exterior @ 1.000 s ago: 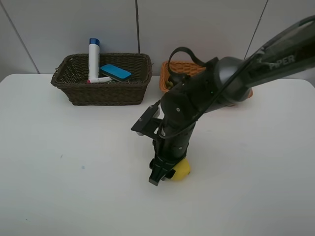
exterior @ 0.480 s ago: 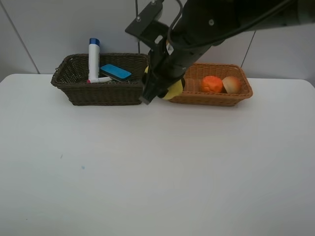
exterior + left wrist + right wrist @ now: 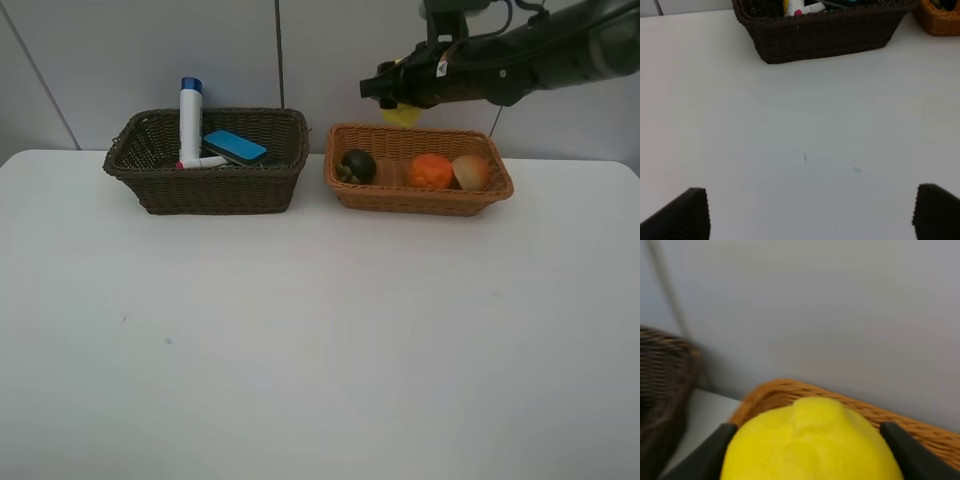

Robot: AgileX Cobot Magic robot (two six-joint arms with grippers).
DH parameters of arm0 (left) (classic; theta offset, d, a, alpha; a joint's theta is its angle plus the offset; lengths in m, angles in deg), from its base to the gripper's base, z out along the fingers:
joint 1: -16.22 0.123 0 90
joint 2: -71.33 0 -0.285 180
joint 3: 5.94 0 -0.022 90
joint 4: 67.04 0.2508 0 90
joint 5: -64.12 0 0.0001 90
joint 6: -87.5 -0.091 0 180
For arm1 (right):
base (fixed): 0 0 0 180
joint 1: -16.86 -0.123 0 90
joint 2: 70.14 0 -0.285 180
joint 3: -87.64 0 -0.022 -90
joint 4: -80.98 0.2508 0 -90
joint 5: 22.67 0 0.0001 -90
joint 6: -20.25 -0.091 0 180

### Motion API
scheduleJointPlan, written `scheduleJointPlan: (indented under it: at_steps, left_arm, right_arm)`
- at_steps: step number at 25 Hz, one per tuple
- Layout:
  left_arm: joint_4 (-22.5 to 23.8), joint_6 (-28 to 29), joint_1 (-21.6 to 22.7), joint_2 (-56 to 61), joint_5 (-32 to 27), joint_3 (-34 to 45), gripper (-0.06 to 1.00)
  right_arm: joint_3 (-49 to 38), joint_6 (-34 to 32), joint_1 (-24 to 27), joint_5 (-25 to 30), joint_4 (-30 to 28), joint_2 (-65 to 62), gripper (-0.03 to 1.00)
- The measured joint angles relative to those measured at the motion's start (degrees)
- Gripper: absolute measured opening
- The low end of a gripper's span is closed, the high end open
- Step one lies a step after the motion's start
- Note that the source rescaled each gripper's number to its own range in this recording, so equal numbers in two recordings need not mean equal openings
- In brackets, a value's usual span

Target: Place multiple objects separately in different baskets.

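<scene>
My right gripper (image 3: 398, 102) is shut on the yellow lemon (image 3: 403, 115) and holds it in the air above the back of the light orange-tan basket (image 3: 420, 198). The lemon (image 3: 812, 440) fills the right wrist view between my fingers (image 3: 715, 452), with the tan basket rim (image 3: 775, 390) behind it. That basket holds the dark mangosteen (image 3: 357, 165), the orange (image 3: 431, 170) and the peach (image 3: 471, 171). The dark brown basket (image 3: 210, 185) holds the white blue-capped tube (image 3: 190, 120), the blue-backed eraser (image 3: 235, 147) and the white-pink marker (image 3: 203, 162). My left gripper (image 3: 810, 215) is open over bare table. The pump bottle is hidden.
The white table (image 3: 300, 340) stretches in front of both baskets. A grey panelled wall (image 3: 120, 60) stands close behind the baskets. The dark basket (image 3: 825, 30) shows at the far edge of the left wrist view.
My right gripper lifted the lemon off the table's front middle, carried it back past the dark basket, and now holds it above the tan basket.
</scene>
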Motion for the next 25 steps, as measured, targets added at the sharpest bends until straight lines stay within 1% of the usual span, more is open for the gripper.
scheduleJointPlan:
  at_steps: [3,5,6,7,9,10,12,14,18,20,23,25]
  left_arm:
    - [0.00,0.00,0.00,0.00,0.00,0.00,1.00]
    - [0.00,0.00,0.00,0.00,0.00,0.00,1.00]
    - [0.00,0.00,0.00,0.00,0.00,0.00,1.00]
    - [0.00,0.00,0.00,0.00,0.00,0.00,1.00]
    - [0.00,0.00,0.00,0.00,0.00,0.00,1.00]
    - [0.00,0.00,0.00,0.00,0.00,0.00,1.00]
    - [0.00,0.00,0.00,0.00,0.00,0.00,1.00]
    - [0.00,0.00,0.00,0.00,0.00,0.00,1.00]
    - [0.00,0.00,0.00,0.00,0.00,0.00,1.00]
    - [0.00,0.00,0.00,0.00,0.00,0.00,1.00]
    - [0.00,0.00,0.00,0.00,0.00,0.00,1.00]
    - [0.00,0.00,0.00,0.00,0.00,0.00,1.00]
  right_arm:
    - [0.00,-0.21,2.02,-1.46,1.91,2.88,0.01]
    - [0.00,-0.25,2.19,-2.18,2.70,4.30,0.01]
    - [0.00,-0.25,2.13,-2.67,2.76,5.01,0.03]
    - [0.00,-0.28,2.13,-3.10,2.95,5.56,0.13]
    - [0.00,-0.28,2.13,-3.89,3.43,6.17,0.63]
    - [0.00,-0.28,2.13,-3.89,3.69,6.29,0.77]
    - [0.00,-0.28,2.13,-2.87,4.01,6.34,0.91]
    - [0.00,-0.28,2.13,-0.61,4.06,6.07,0.96]
    - [0.00,-0.28,3.91,3.19,4.29,3.44,0.99]
    - [0.00,-0.28,6.54,5.02,5.26,1.11,0.99]
    - [0.06,-0.28,12.70,8.66,7.20,-2.03,0.99]
    - [0.06,-0.28,17.78,11.68,7.98,-3.17,0.99]
